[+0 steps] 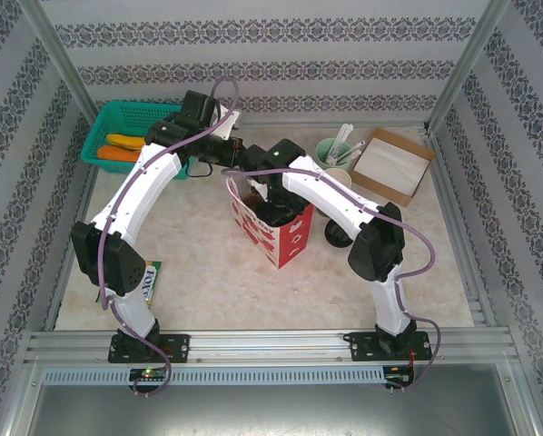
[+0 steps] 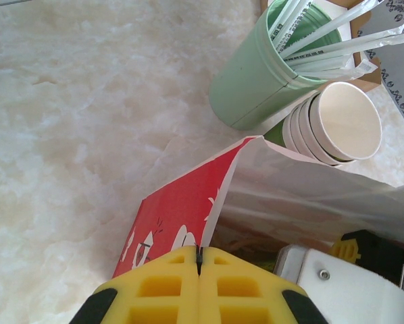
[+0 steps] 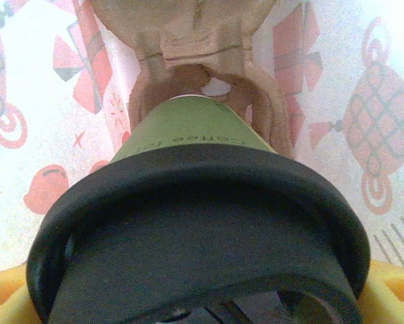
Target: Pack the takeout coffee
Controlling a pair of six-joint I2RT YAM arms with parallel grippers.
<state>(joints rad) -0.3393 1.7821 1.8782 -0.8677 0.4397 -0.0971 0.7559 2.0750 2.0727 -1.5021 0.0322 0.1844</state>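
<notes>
Inside, the dark-green takeout coffee (image 3: 188, 131), black lid (image 3: 195, 229) on, sits in a pulp carrier (image 3: 188, 40) at twelve o'clock within the paper bag (image 2: 175, 209); right gripper (image 3: 198, 297) seemingly clasps it wide, left gripper (image 2: 199, 270) pinches the bag's rim.

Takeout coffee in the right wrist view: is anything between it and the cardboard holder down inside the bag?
Nothing visible stands between them. The takeout coffee is inside the paper bag, and its base is already at the ring of the pulp carrier. The left pincer, shut on the bag's rim, holds the mouth open.
</notes>
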